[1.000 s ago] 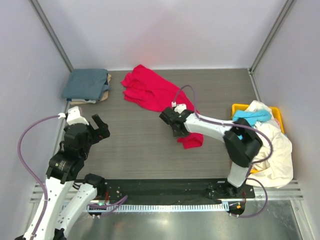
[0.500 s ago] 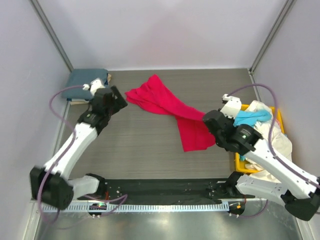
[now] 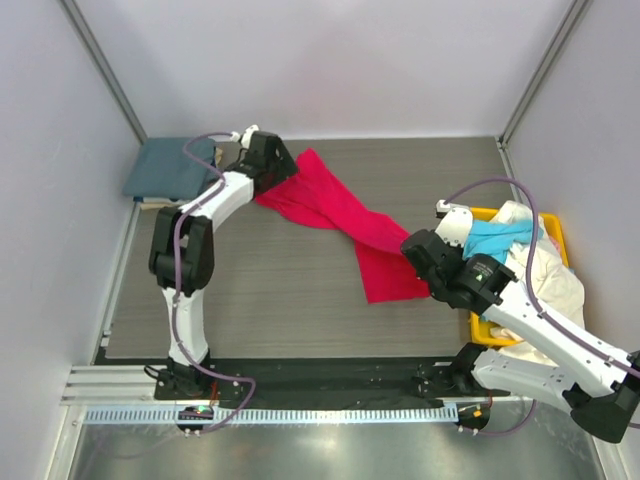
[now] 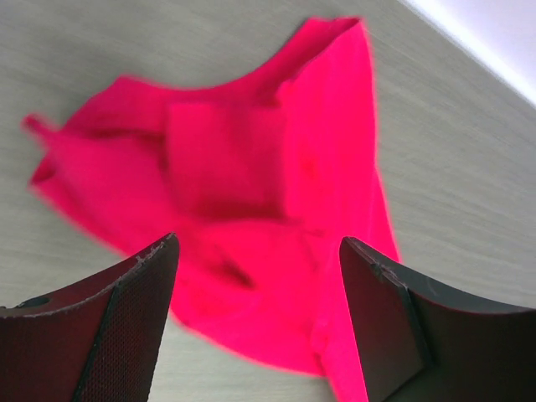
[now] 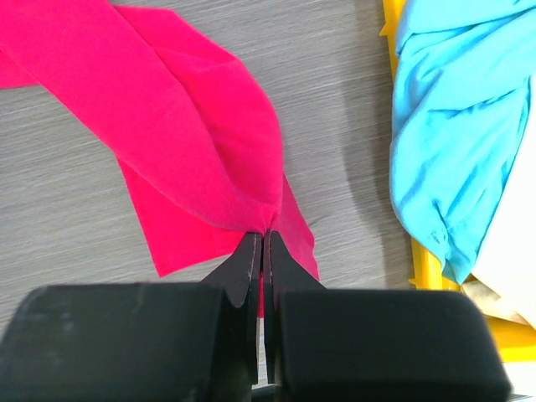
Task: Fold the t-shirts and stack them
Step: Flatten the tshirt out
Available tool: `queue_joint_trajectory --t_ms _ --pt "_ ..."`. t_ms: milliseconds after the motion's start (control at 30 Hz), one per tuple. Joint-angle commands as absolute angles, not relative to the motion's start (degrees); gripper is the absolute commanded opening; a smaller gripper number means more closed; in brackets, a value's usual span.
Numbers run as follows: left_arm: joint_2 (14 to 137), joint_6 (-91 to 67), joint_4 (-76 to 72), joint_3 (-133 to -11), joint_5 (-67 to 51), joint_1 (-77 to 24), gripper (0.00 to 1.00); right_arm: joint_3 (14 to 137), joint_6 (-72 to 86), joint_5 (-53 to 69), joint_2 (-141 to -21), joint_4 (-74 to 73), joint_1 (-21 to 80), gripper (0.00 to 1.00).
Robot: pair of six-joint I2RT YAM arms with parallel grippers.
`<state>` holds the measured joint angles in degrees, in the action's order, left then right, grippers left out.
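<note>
The red shirt (image 3: pixel 335 210) lies strung from the far edge toward the right edge. The right gripper (image 5: pixel 263 240) pinches its near end. The left gripper (image 4: pixel 258 251) hovers spread above the far bunch and should pinch a single corner.

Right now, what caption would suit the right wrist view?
Right gripper, jaws shut on the red-pink t-shirt, beside a cyan t-shirt over the yellow bin.

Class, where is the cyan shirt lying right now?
In the top view, the cyan shirt lies at the right, atop the white cloth heaped in the yellow bin.
</note>
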<state>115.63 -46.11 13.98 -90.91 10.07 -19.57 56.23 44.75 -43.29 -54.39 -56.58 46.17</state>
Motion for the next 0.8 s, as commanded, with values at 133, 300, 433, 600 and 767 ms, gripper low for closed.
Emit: queue_joint_trajectory --t_ms 133,300,433,600,767 --pt "124.62 -40.62 25.21 -107.56 12.82 -25.12 0.79 55.55 44.74 -43.16 -54.93 -53.97 46.14 0.01" --pt "126.65 -40.16 31.19 -110.47 18.10 -27.33 0.77 54.93 44.91 -42.98 -54.67 -53.88 46.14 0.01" --pt "127.79 -41.04 33.04 -110.91 18.80 -27.94 0.75 54.67 44.74 -42.89 -54.84 -53.79 46.14 0.01" --pt "128.93 -40.43 34.89 -112.32 21.18 -28.30 0.73 54.32 45.09 -42.37 -54.76 -53.61 46.14 0.01" --pt "131.39 -38.50 35.68 -116.09 22.76 -28.30 0.66 53.70 45.09 -42.10 -54.49 -53.44 46.14 0.01"
